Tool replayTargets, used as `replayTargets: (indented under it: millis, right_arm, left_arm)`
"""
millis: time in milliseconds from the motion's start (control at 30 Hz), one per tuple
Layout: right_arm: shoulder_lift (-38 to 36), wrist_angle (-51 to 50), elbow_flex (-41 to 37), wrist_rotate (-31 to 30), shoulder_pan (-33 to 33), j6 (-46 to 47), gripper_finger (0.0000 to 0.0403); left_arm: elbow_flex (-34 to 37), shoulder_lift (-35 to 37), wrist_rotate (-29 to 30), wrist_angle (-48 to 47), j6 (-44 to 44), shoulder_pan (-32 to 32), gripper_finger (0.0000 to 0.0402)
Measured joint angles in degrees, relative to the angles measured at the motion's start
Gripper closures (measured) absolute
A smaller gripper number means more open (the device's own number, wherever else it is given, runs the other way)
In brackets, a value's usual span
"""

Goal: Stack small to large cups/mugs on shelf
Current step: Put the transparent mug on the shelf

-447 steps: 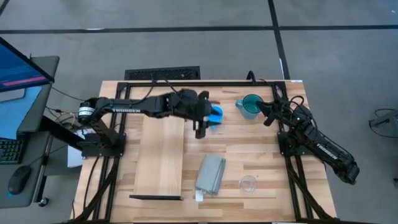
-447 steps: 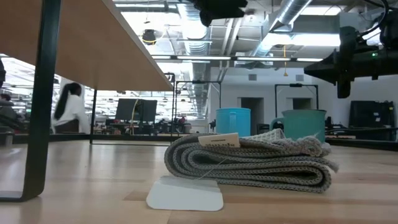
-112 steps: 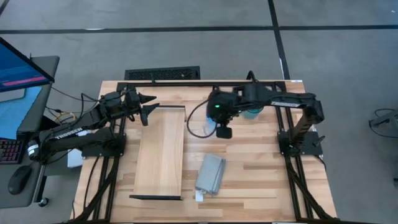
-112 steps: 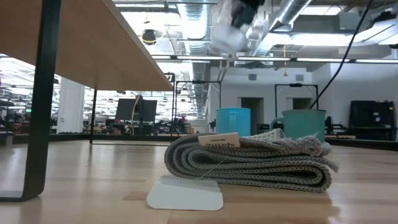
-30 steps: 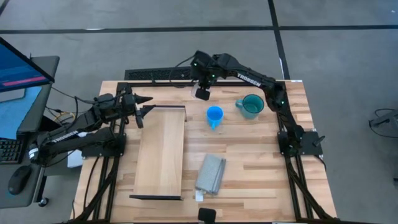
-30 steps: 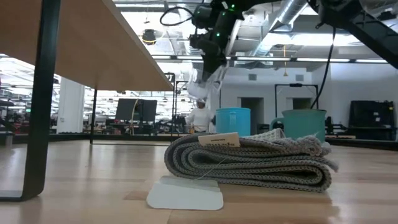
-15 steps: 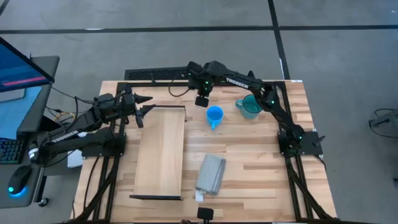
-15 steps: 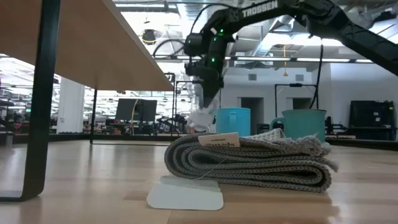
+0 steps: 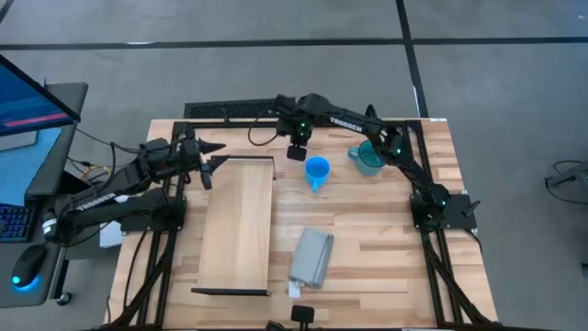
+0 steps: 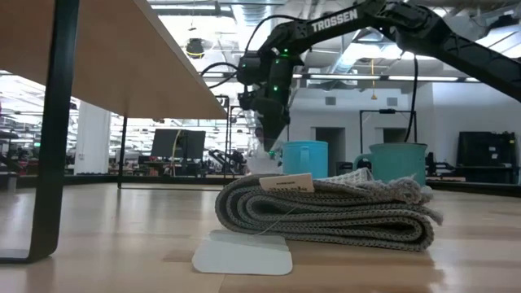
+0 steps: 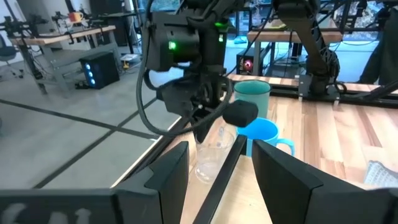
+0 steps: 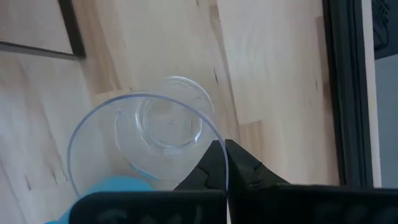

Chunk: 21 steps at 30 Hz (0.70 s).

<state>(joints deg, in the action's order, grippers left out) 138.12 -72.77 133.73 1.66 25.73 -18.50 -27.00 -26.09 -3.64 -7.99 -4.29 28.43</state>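
Moved: right gripper (image 12: 225,149) is lowering the clear cup (image 12: 149,143) beside the blue mug (image 9: 316,170).
Grip: pinching its rim.
Handling: light, slippery; rim hold suits.

Bright overhead light, soft shadows.

Materials you're seeing around the shelf (image 9: 237,226)

Your shelf is pale, smooth matt wood; beside it lies a coarse grey knitted cloth (image 10: 326,210), beyond it a glossy blue mug (image 9: 316,170), teal mug (image 9: 369,157) and transparent plastic-looking clear cup (image 12: 146,146).
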Motion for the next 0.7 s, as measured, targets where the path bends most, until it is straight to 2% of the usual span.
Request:
replayTargets:
  millis: [700]
  right_arm:
    - [0.0,-0.3,0.0,2.1,0.7,1.8,0.0398]
  left_arm:
    - [0.0,0.0,0.0,-1.6,0.0,0.0,0.0233]
